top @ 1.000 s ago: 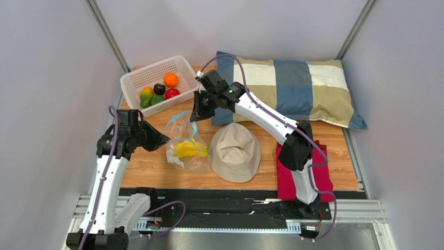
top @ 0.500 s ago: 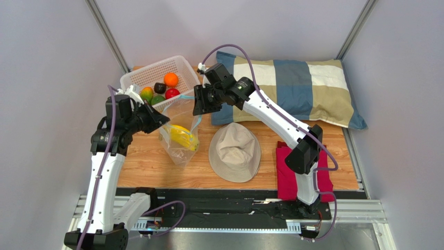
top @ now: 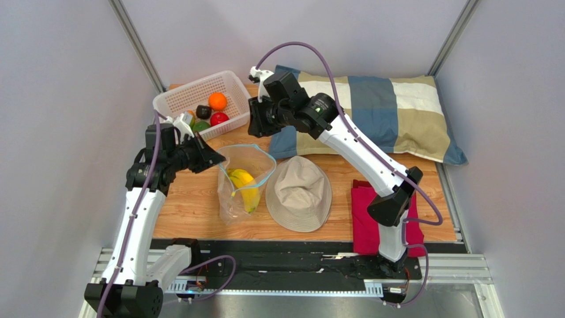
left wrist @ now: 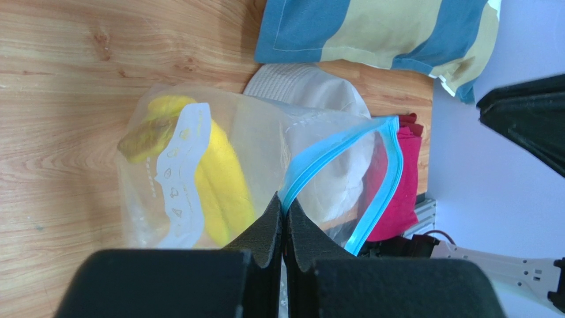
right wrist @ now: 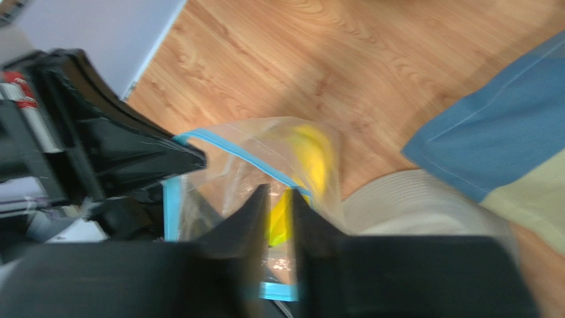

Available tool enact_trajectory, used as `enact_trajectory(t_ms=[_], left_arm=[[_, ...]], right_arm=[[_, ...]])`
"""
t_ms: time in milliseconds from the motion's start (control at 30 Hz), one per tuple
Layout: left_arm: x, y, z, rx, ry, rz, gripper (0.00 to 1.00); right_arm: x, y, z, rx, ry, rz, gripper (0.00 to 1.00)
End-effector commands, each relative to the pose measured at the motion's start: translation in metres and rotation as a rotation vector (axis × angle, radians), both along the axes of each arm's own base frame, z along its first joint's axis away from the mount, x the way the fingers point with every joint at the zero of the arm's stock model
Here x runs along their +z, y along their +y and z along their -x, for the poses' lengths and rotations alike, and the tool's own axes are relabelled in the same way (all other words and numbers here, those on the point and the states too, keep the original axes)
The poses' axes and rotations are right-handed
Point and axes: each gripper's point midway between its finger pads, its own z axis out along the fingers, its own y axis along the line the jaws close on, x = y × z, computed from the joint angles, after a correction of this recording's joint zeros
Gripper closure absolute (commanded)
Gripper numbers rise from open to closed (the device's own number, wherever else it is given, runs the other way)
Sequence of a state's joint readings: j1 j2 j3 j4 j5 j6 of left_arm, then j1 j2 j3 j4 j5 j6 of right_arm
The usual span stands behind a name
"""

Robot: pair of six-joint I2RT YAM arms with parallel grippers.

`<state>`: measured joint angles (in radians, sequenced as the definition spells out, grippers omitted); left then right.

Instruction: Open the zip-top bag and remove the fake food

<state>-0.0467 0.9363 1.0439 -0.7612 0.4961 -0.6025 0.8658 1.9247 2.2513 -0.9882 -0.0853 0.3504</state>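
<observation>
The zip-top bag (top: 244, 180) hangs with its blue-edged mouth wide open, its lower end resting on the wooden table (top: 192, 212). Yellow bananas (top: 247, 189) lie inside it. My left gripper (top: 211, 159) is shut on the bag's left rim; in the left wrist view its gripper (left wrist: 285, 202) pinches the blue zip strip (left wrist: 345, 142). My right gripper (top: 256, 120) hovers above and behind the bag, touching nothing. In the right wrist view its gripper (right wrist: 280, 192) shows a narrow gap, with the bag (right wrist: 245, 159) below. More fake food (top: 211, 111) sits in the basket.
The white mesh basket (top: 178, 99) stands at the back left, close behind my left arm. A beige hat (top: 298, 192) lies just right of the bag. A checked pillow (top: 378, 112) fills the back right, and a red cloth (top: 412, 226) lies at the front right.
My left gripper closed on the bag's rim and lifted it. My right gripper let go of the opposite rim and drew up and back, leaving the mouth spread open.
</observation>
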Motion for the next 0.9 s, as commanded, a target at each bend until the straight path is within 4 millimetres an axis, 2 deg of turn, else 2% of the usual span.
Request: enact_trajectory(t_ms=[0,100,300,333,400,433,500,533,633,667,867], left_arm=[[0.017,-0.007,-0.003,-0.045,-0.098,0.021,1.0],[0.018,-0.008,-0.004,-0.044,-0.097,0.029,1.0],[0.014,-0.009,-0.007,-0.036,-0.08,0.04,1.0],[0.013,-0.009,-0.008,-0.038,-0.079,0.042,1.0],[0.01,-0.01,-0.009,-0.037,-0.072,0.045,1.0],[0.01,-0.009,-0.01,-0.035,-0.074,0.046,1.0],[0.004,-0.01,-0.01,-0.027,-0.05,0.056,1.0],[0.001,-0.01,-0.011,-0.025,-0.044,0.058,1.0],[-0.003,-0.008,-0.01,-0.004,-0.024,0.06,1.0],[-0.003,-0.006,-0.009,0.013,-0.022,0.053,1.0],[-0.017,-0.001,-0.008,0.068,0.021,0.047,1.0]], right_arm=[[0.002,0.022,0.016,0.07,0.031,-0.048,0.89],[-0.016,0.03,0.025,0.07,0.097,-0.032,0.93],[-0.039,0.032,0.047,0.132,0.07,0.039,0.97],[-0.051,0.032,0.054,0.153,0.093,0.056,0.97],[-0.058,0.041,0.058,0.191,0.076,0.048,0.97],[-0.069,0.042,0.06,0.207,0.081,0.061,0.96],[-0.078,0.053,0.061,0.23,0.059,0.062,0.91],[-0.084,0.059,0.057,0.221,0.046,0.071,0.83],[-0.096,0.064,0.045,0.156,0.05,0.079,0.73],[-0.109,0.067,0.041,0.142,0.068,0.101,0.72],[-0.13,0.074,0.036,0.061,0.152,0.117,0.59]])
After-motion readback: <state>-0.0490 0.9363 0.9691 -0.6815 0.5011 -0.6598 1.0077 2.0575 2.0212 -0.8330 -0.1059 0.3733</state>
